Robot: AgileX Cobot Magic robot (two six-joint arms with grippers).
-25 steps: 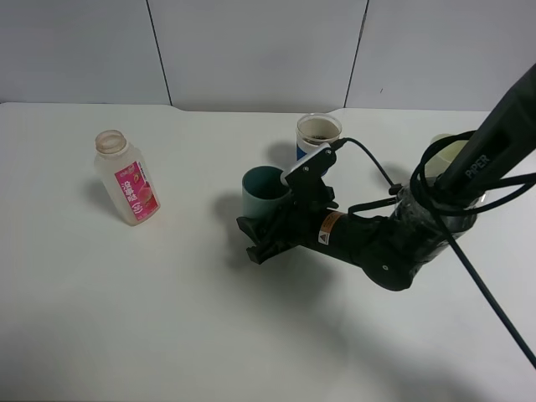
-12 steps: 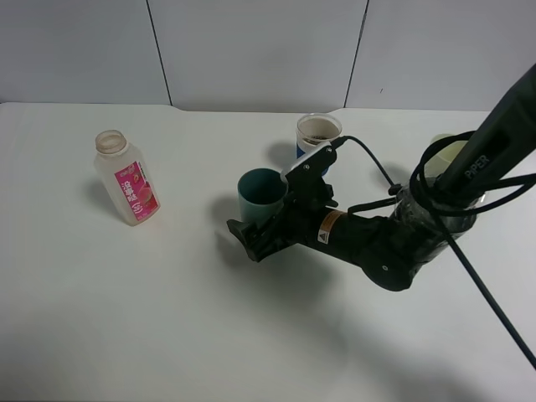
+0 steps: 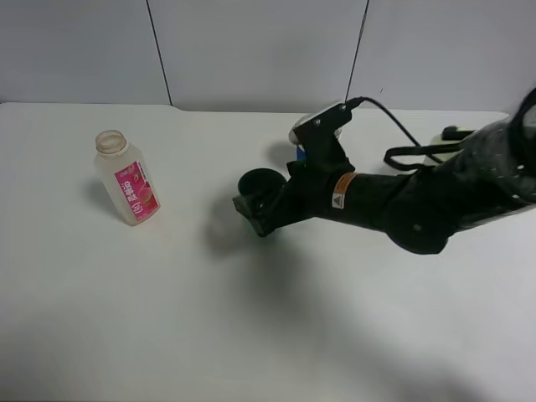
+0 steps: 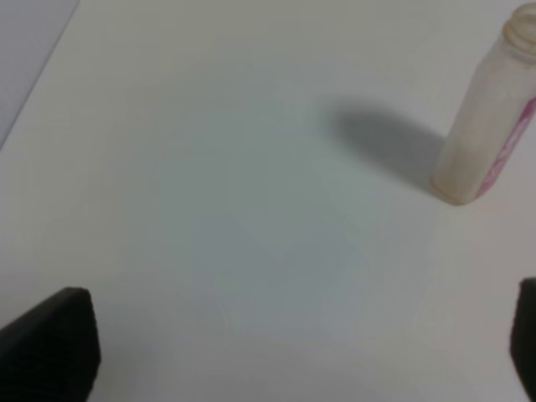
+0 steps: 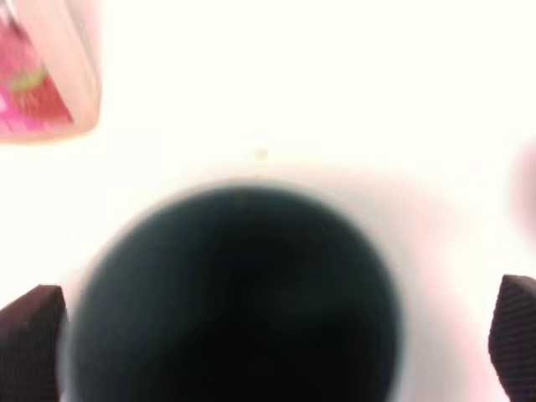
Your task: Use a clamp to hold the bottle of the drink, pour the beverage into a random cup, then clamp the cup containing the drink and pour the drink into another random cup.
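On the white counter (image 3: pixel 167 318) the teal tumbler (image 3: pixel 258 186) stands upright just below the right gripper (image 3: pixel 255 216), whose fingers are spread apart and hold nothing, while the bottle (image 3: pixel 126 177) stands well apart to the left.

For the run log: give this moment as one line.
right gripper: open, over teal cup | left gripper: open, idle | bottle: upright, apart | blue cup: behind arm

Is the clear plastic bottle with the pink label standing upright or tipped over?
Upright. The clear plastic bottle with the pink label stands on its base on the white table, its open neck pointing up, with no gripper touching it.
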